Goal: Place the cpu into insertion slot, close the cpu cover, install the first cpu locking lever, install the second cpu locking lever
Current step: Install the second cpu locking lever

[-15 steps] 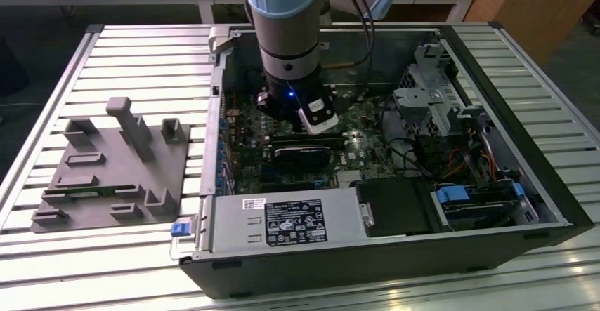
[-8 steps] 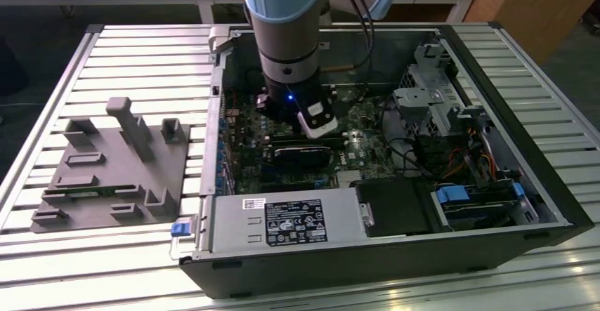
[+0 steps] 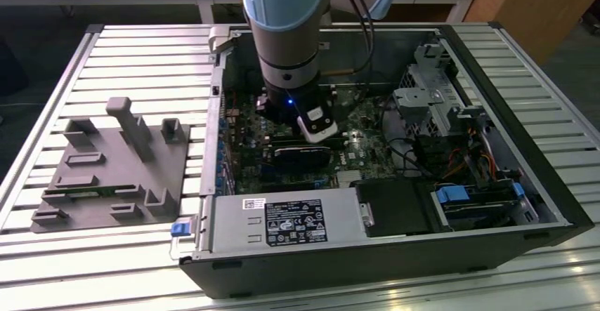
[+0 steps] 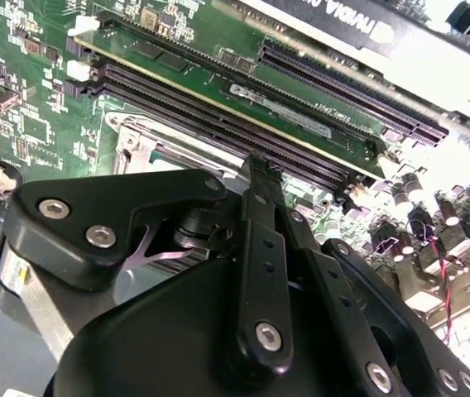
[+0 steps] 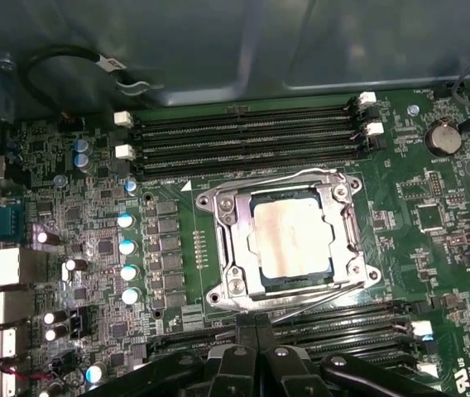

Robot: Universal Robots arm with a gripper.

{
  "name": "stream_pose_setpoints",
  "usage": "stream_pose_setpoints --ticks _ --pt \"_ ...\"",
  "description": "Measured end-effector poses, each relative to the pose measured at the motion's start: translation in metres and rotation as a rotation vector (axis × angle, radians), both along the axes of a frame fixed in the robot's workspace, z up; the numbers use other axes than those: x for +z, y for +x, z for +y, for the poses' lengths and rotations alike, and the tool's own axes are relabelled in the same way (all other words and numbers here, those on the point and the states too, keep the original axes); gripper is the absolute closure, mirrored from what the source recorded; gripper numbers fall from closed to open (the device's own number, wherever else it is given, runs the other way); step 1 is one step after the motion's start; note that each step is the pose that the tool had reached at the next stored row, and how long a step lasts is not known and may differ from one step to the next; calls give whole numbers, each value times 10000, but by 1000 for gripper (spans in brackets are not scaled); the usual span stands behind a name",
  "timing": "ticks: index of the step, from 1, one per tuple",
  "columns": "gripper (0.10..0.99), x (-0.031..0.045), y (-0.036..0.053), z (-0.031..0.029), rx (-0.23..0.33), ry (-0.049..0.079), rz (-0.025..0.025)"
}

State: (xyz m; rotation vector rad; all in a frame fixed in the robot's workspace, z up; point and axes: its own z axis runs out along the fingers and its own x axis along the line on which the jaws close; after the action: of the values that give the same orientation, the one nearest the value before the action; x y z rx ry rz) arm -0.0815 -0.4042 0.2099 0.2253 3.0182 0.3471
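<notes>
1. In the first wrist view the cpu lies flat in the insertion slot on the green circuit board; its dull metal top shows through the square cut-out of the cpu cover.
2. The cpu cover appears to lie down flat over the chip, framing it on all four sides. The thin wire levers run along the edges of the frame; I cannot tell whether either is hooked home.
3. The claw hangs just beside the slot, on the side away from the upper bank of long black memory slots and over the nearer bank. Its two fingertips look drawn together with nothing between them.
4. The relation that matters: the slot lies directly ahead of the claw's tips, close but apart. The nearest part of the socket to the tips is the frame edge where a wire lever crosses.
5. In the exterior view the arm reaches straight down into the open computer case, which lies on its side on the slatted table.
</notes>
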Motion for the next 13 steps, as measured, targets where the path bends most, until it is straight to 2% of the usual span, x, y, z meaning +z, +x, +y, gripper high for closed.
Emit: stream_pose_setpoints --ticks 3,10,13 --pt "980 -15 -6 -12 0 57 -1" --pt "980 -52 -44 -16 3 311 0" --pt "980 -67 -60 -15 0 378 -1"
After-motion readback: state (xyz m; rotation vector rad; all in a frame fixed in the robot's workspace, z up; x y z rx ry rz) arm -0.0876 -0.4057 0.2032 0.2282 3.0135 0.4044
